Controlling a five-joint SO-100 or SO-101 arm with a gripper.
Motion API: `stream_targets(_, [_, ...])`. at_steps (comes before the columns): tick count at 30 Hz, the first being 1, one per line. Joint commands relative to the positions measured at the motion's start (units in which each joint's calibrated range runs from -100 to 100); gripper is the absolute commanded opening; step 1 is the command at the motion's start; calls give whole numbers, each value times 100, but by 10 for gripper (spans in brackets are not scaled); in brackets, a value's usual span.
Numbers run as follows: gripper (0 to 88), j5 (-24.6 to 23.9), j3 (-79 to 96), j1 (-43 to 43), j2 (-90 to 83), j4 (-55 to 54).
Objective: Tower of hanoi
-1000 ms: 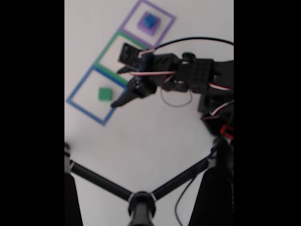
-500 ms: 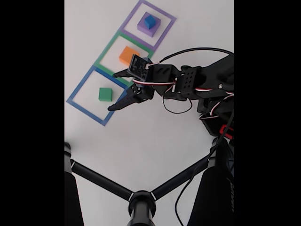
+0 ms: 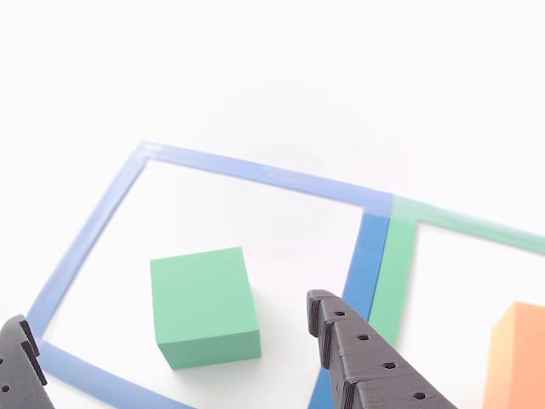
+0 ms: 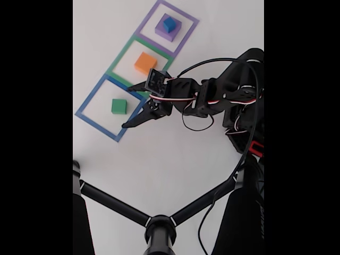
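Observation:
In the fixed view the green block (image 4: pixel 119 106) lies inside the blue square outline (image 4: pixel 94 120). The orange block (image 4: pixel 144 62) sits in the green outline (image 4: pixel 119 57). Farther back, the blue cube (image 4: pixel 169 23) rests on the purple block (image 4: pixel 166 33). My gripper (image 4: pixel 127 106) is open just right of the green block, one finger on each side of its line. The other view shows the green block (image 3: pixel 204 307) between my open gripper's (image 3: pixel 166 311) dark fingers (image 3: pixel 366 366), apart from both. The orange block's (image 3: pixel 521 358) edge shows at the right.
Black stand struts (image 4: pixel 159 226) cross the near part of the white table in the fixed view. The arm body and its cables (image 4: pixel 239 101) fill the right side. The purple outline (image 4: pixel 187 17) is at the far end of the row.
The arm has drawn back and the gripper has lowered slightly toward the green block. The orange block, hidden by the gripper one second ago, now shows.

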Motion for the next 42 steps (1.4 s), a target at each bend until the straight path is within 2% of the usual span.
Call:
stream_targets(1, [372,59,-322,-88,364,-452])
stream_targets(9, [370,59,-604,-59,1099,-946])
stream_targets(32, [343,59,-1295,-260,2003,-1124])
stream_targets(42, [259,59,-1304,-327,2051,-1124])
